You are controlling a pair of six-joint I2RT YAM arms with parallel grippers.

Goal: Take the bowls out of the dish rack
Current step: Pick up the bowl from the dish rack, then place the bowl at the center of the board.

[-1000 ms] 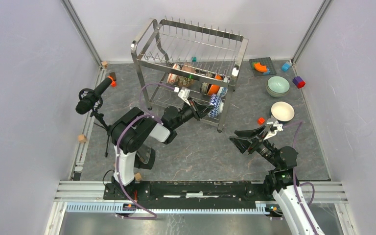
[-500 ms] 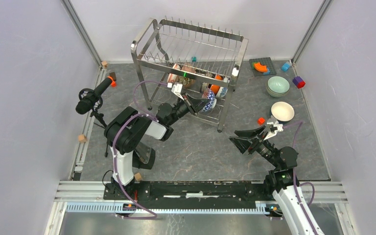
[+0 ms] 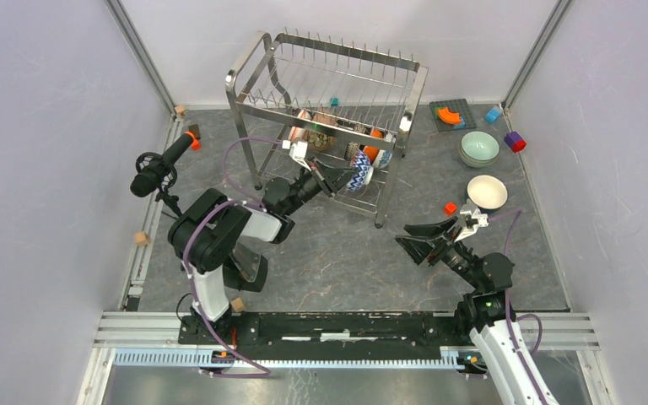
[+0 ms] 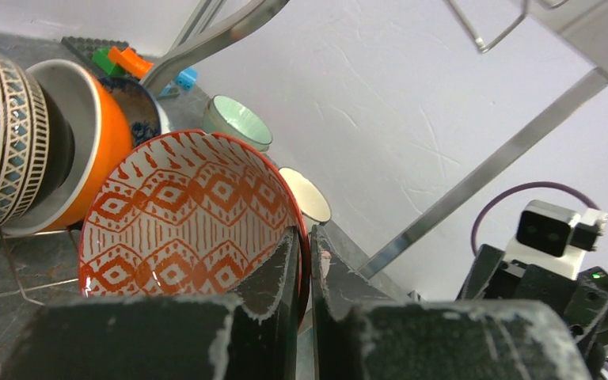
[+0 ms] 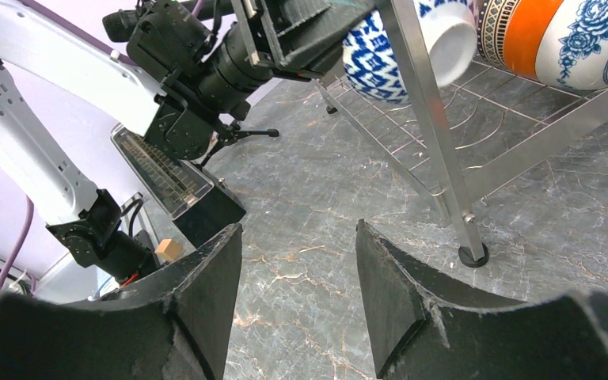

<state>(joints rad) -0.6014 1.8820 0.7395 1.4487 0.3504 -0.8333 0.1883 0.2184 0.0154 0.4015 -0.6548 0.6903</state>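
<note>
My left gripper is shut on the rim of a bowl, red-patterned inside and blue-and-white outside. It holds that bowl tilted at the front of the lower tier of the steel dish rack, with the left gripper reaching in from the left. An orange bowl and a banded bowl stand on edge behind it. A pale green bowl and a cream bowl sit on the table to the right. My right gripper is open over bare table, near the rack's front right leg.
A microphone on a small stand is at the left. Toy blocks, a dark studded plate and a small red block lie at the right. Walls close in on three sides.
The left gripper has tightened on the patterned bowl's rim and drawn it a little leftwards and out of its slot. The right arm has not moved.
</note>
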